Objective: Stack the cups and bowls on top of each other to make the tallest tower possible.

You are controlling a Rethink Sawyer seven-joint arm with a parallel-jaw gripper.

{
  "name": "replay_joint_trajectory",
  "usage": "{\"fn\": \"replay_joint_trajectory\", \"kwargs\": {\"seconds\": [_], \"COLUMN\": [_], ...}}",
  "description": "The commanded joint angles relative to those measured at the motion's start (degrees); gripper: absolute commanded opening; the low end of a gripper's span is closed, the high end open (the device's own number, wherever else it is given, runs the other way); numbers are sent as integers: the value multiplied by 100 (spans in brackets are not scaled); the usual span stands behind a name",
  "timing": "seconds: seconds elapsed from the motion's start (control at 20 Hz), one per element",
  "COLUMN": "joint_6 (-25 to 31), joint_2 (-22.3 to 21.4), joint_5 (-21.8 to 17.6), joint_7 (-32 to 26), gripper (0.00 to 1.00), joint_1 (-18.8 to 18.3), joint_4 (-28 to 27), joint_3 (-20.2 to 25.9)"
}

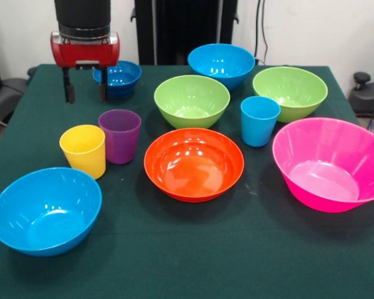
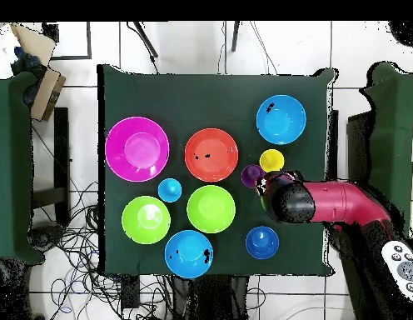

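Note:
My gripper (image 1: 86,93) hangs open and empty at the back left, just left of the small dark blue bowl (image 1: 118,78). In front of it stand the purple cup (image 1: 119,135) and the yellow cup (image 1: 83,149). The light blue cup (image 1: 259,120) stands right of centre. The orange bowl (image 1: 193,163) is in the middle and the pink bowl (image 1: 330,163) at the right. Two green bowls (image 1: 192,99) (image 1: 290,92) sit behind, with a light blue bowl (image 1: 221,62) at the back. Another light blue bowl (image 1: 45,210) is at the front left. Nothing is stacked.
In the overhead view the red arm (image 2: 343,204) reaches in from the right and covers the gripper, next to the purple cup (image 2: 252,175) and yellow cup (image 2: 271,160). The dark green table (image 1: 187,268) has bare cloth along its front edge.

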Motion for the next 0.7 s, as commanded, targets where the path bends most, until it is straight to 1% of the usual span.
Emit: {"fn": "replay_joint_trajectory", "kwargs": {"seconds": [0.05,0.3,0.45,0.7], "joint_6": [710,645,498,445], "joint_2": [-172,-112,-70,-22], "joint_5": [116,115,154,166], "joint_7": [128,162,250,263], "gripper": [100,100,100,100], "joint_1": [345,379,351,325], "joint_4": [276,253,305,321], "joint_3": [-142,-199,-217,-226]}}
